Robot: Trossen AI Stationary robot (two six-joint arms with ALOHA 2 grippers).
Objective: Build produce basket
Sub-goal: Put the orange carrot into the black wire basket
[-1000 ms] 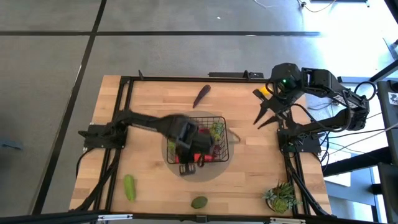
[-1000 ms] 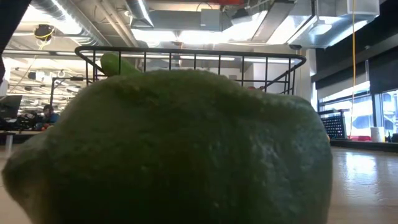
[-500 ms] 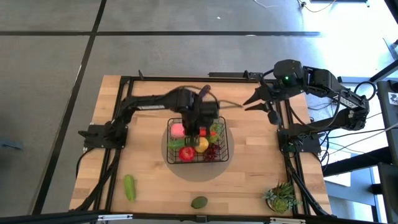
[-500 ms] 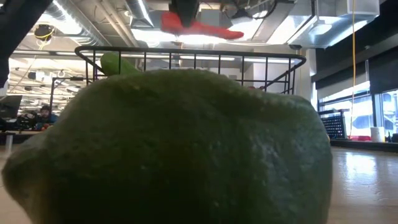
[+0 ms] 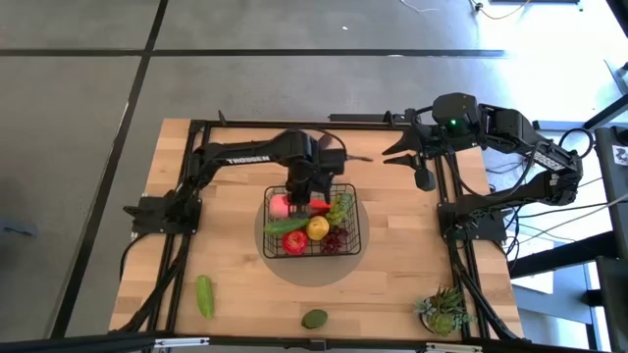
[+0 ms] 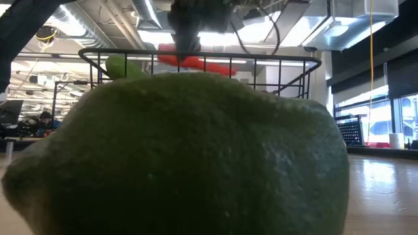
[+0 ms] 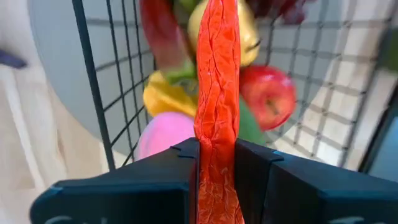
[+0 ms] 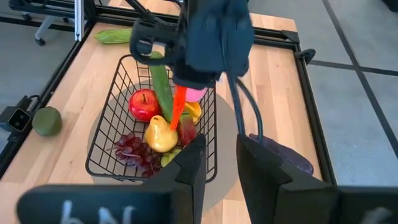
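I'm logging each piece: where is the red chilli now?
The left gripper pinches the red chilli over the basket, above the pink peach.

Only readable text: "TROSSEN" in white capitals along the left arm (image 5: 245, 159) forearm link, high view. White marks on the dark part of the right gripper's (image 8: 219, 163) body in the right wrist view, cut off at the frame edge, not legible. White marks likewise on the left gripper's (image 7: 216, 165) body in the left wrist view, cut off, unreadable. No other labels, numbers or signs can be made out.
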